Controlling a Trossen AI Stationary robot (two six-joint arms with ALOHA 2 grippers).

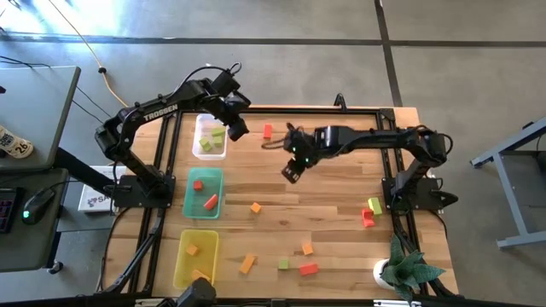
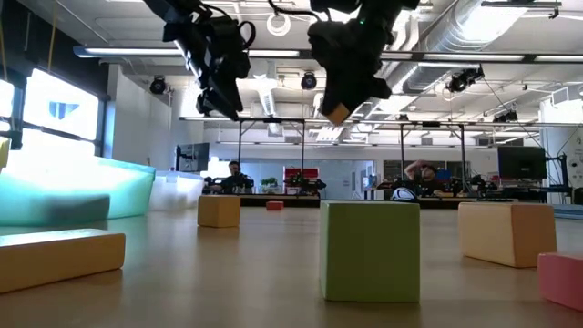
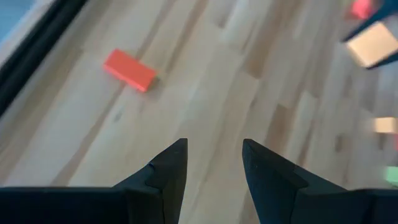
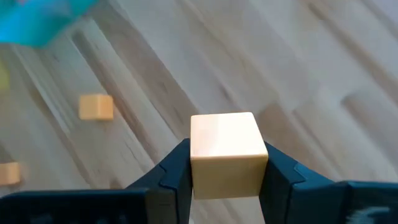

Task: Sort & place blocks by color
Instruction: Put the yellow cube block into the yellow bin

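Observation:
My right gripper (image 1: 292, 173) hangs above the middle of the table, shut on a pale orange cube (image 4: 225, 140). My left gripper (image 1: 236, 130) hovers open by the clear tray (image 1: 198, 150), which holds yellow-green blocks (image 1: 212, 136). Nothing is between its fingers (image 3: 168, 171). A red bar (image 3: 129, 70) lies flat on the wood below and ahead of it. The green tray (image 1: 189, 200) holds red blocks. Orange blocks lie in the yellow tray (image 1: 181, 264). Loose blocks lie on the table: orange (image 1: 255, 207), yellow-green (image 1: 374, 205), red (image 1: 308, 269). My right gripper pinches the orange cube by two opposite side faces (image 4: 194, 163) between its two fingers. The fingers slant down from above. In the low view the cube (image 2: 339, 113) sits at the fingers' free ends, lifted well clear of the table.
More loose blocks lie near the front edge: orange (image 1: 307, 248), orange (image 1: 247, 263), green (image 1: 282, 264), and a red one (image 1: 368, 218) at the right. A potted plant (image 1: 408, 271) stands at the front right corner. People sit in the room beyond the table (image 2: 235, 173).

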